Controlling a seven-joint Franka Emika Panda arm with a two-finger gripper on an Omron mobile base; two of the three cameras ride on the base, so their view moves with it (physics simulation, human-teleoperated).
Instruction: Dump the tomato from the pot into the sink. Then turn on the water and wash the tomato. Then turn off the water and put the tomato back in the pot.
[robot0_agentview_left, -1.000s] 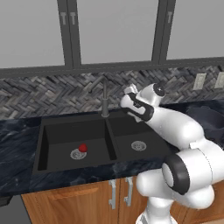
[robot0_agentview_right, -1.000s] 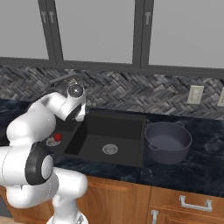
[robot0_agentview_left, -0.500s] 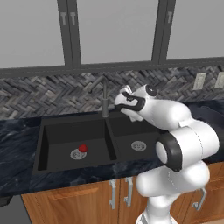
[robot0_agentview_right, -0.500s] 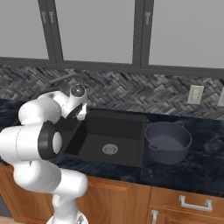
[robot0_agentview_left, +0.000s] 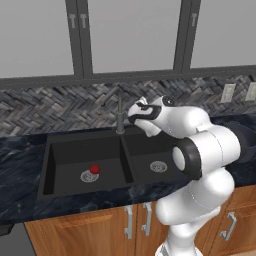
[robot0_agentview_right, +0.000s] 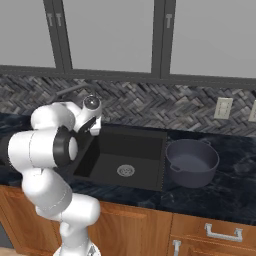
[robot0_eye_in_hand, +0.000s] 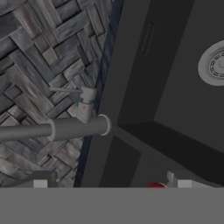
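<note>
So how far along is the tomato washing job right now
Dumping looks done: the tomato lies by the drain in the sink's left basin, and the pot stands empty on the counter. In hand: the gripper is up beside the faucet, no water visible. Left: washing, shutting off the water, returning the tomato to the pot.

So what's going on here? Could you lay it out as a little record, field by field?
tomato: red ball lying in the left basin, beside its drain
pot: dark and empty, on the counter right of the sink
sink: black double basin, no water visible
faucet: grey post behind the divider
gripper: hovering close to the faucet, holding nothing; open or shut unclear
</note>
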